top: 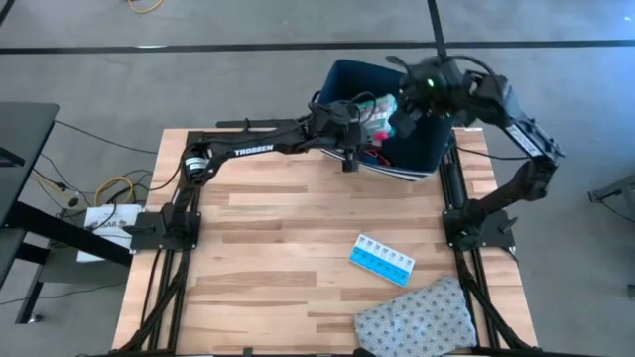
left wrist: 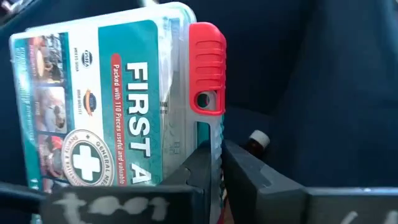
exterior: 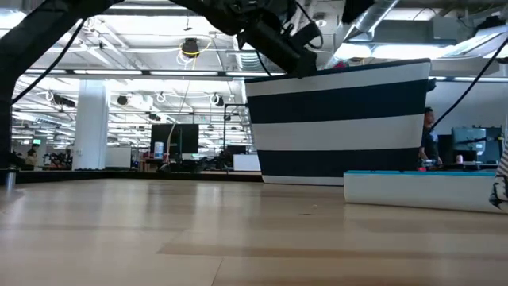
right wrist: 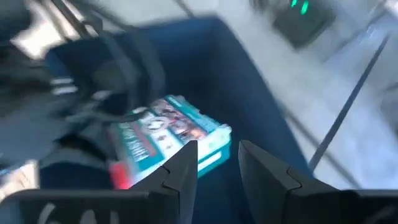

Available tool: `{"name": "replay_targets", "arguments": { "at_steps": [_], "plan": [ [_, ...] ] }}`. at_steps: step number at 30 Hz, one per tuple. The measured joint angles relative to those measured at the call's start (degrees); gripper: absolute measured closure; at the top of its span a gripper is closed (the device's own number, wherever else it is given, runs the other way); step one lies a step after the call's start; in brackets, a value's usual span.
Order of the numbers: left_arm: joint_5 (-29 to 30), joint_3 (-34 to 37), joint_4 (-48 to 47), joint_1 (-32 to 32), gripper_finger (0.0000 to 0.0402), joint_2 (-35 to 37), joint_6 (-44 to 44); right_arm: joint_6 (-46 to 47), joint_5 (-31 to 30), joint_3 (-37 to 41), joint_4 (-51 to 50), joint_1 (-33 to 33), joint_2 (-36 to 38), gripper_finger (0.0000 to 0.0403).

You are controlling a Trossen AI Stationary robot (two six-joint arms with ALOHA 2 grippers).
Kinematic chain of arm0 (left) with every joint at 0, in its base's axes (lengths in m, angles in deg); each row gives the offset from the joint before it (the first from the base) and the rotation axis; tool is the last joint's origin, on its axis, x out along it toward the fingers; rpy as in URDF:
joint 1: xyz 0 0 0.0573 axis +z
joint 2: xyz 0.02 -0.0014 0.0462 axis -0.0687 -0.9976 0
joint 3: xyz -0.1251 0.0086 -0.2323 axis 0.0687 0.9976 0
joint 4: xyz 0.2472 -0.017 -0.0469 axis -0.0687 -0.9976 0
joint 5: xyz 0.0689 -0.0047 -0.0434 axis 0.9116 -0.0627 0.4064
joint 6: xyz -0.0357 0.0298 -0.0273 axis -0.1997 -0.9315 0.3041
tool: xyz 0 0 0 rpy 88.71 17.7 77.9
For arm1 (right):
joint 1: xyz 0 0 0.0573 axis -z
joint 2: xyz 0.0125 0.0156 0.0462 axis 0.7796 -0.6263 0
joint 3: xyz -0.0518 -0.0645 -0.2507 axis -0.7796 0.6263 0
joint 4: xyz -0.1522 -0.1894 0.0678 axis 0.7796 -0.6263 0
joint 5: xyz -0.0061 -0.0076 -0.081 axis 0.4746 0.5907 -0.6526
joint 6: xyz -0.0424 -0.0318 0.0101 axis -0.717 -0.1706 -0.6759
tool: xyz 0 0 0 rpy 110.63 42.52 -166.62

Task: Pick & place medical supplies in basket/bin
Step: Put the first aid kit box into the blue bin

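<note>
Left gripper [left wrist: 214,165] inside navy bin [top: 437,149], fingers pinching first aid box [left wrist: 106,106] edge, right gripper [right wrist: 217,162] above bin, jaws parted, empty

We see the desk [top: 298,248] evenly and brightly lit from overhead, with only faint shadows. Low down, ceiling lamps [exterior: 189,48] glare in the upper left while the near boards blur. The right wrist picture smears with motion blur; the first-aid box [left wrist: 112,106] reads sharp in the left.
</note>
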Motion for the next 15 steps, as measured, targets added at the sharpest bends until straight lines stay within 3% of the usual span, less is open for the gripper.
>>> {"name": "replay_targets", "arguments": {
  "at_steps": [4,15],
  "plan": [
    [2.5,0.0,-0.7,-0.9,0.0365,0.0,-6.0,1.3,12.4,0.0,-0.8,8.4,-3.1,0.0301],
    [8.2,0.0,0.1,-1.3,0.0324,0.0,-5.9,-3.0,26.0,1.9,1.5,15.8,-11.7,0.0345]
  ]
}}
